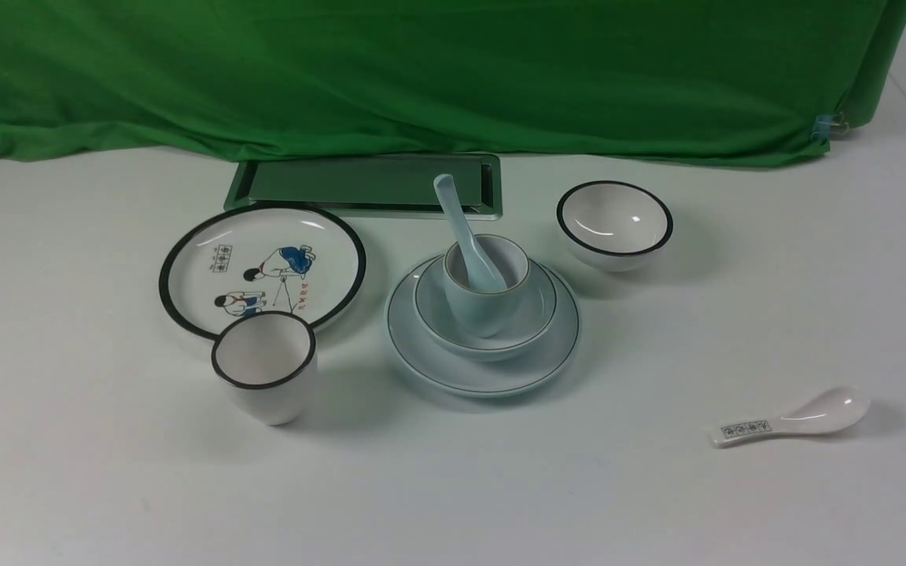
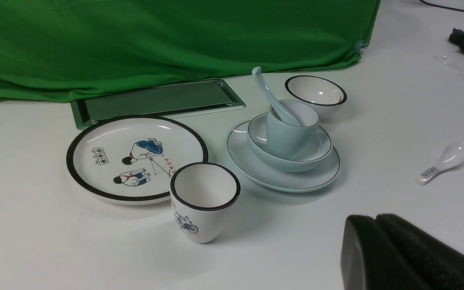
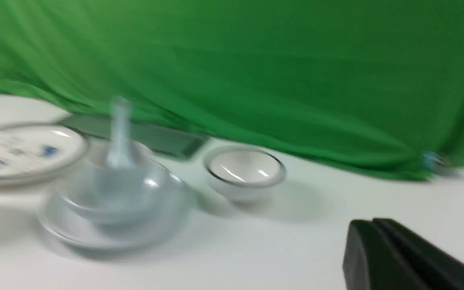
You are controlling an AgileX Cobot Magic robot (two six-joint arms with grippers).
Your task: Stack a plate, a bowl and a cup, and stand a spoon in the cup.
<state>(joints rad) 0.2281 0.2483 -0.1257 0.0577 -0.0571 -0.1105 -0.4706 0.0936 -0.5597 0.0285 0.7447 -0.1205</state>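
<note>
Nearest you sits the white cup (image 1: 265,368), at eight o'clock from the finished stack of plate (image 1: 483,376), bowl (image 1: 484,336), cup (image 1: 486,303) and leaning spoon (image 1: 465,232); neither gripper holds anything, both shut

The plate (image 1: 482,369) lies at the worktop's (image 1: 68,487) centre, carrying the bowl (image 1: 532,313), the cup (image 1: 484,306) in it, the spoon (image 1: 465,232) standing inside. At 9 o'clock lies the cartoon plate (image 1: 209,271), the black-rimmed cup (image 1: 266,367) before it; the black-rimmed bowl (image 1: 615,225) at 2; the labelled spoon (image 1: 791,420) at 4.
</note>
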